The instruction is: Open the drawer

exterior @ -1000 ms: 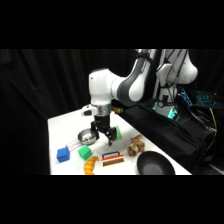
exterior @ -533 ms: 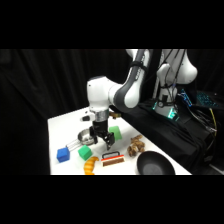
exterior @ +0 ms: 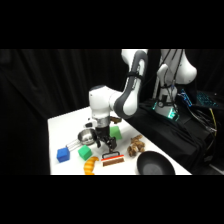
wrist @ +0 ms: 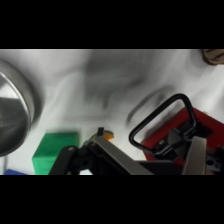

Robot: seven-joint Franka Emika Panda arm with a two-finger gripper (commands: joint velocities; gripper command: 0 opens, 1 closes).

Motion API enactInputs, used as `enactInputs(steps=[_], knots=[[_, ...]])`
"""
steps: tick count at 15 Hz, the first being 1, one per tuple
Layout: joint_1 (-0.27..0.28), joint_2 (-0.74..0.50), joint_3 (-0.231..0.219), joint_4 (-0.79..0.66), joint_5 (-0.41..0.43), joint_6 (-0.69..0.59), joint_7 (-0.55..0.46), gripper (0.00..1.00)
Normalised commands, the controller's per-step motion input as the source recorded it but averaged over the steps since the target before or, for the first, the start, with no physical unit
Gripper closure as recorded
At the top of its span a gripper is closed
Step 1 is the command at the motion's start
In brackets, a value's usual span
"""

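The drawer (exterior: 114,160) is a small tan box with a red-orange rim, near the table's front edge. Its thin black bar handle (exterior: 110,151) points up toward the arm. My gripper (exterior: 106,143) hangs just above the handle. In the wrist view the handle (wrist: 159,119) is a black loop rising from the red drawer (wrist: 202,126). My gripper (wrist: 150,144) stands open over the handle. Nothing is clamped.
A metal pot (exterior: 86,136) stands left of the gripper, with a green cube (exterior: 85,152) and a blue cube (exterior: 62,154) in front of it. An orange croissant toy (exterior: 91,165), a brown lump (exterior: 135,147), a black pan (exterior: 155,164) and another green cube (exterior: 116,131) surround the drawer.
The gripper has come straight down toward the drawer's handle. The objects on the table have not moved.
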Motion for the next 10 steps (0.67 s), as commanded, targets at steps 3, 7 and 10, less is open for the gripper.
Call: enactInputs(steps=[3,7,10], knots=[[-0.108,0.17,0.134,0.06,-0.085,0.19,-0.07,0.0],[-0.129,0.18,0.112,0.05,-0.132,0.19,-0.04,0.0],[-0.148,0.1,0.112,0.04,-0.165,0.15,-0.01,0.0]])
